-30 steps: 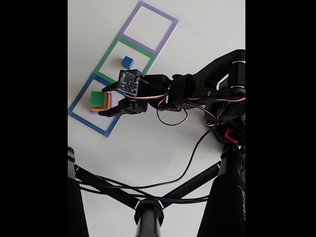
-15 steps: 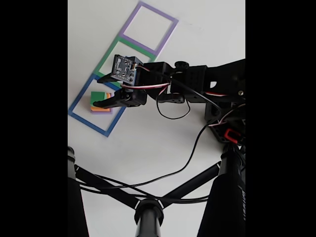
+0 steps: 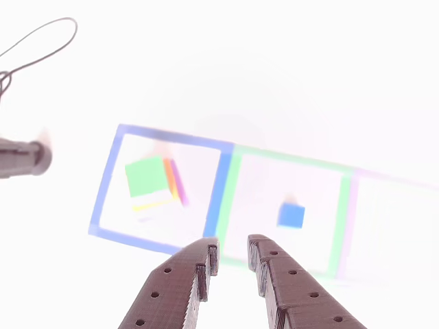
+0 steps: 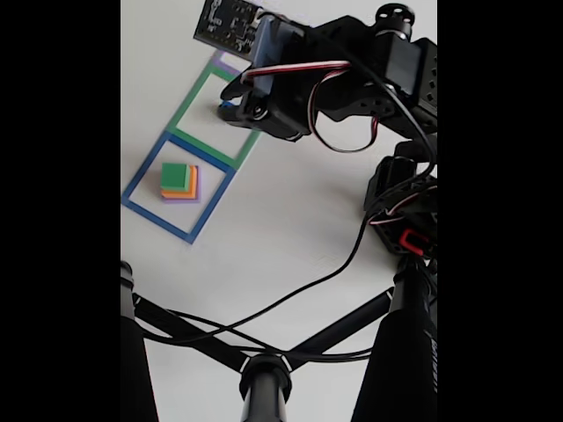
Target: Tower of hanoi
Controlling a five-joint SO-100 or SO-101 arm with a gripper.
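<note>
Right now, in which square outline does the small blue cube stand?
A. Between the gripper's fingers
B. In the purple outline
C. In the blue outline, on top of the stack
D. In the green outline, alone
D. In the other view the blue cube stands alone inside the green outline, apart from the stack with the green cube on top in the blue outline; the gripper holds nothing.

Looks like a hobby/lab bench setup: plain white tabletop [image 4: 264, 237], black tripod legs [image 4: 264, 369], loose servo cables [image 4: 325, 281], taped colour squares [image 4: 180, 189].
</note>
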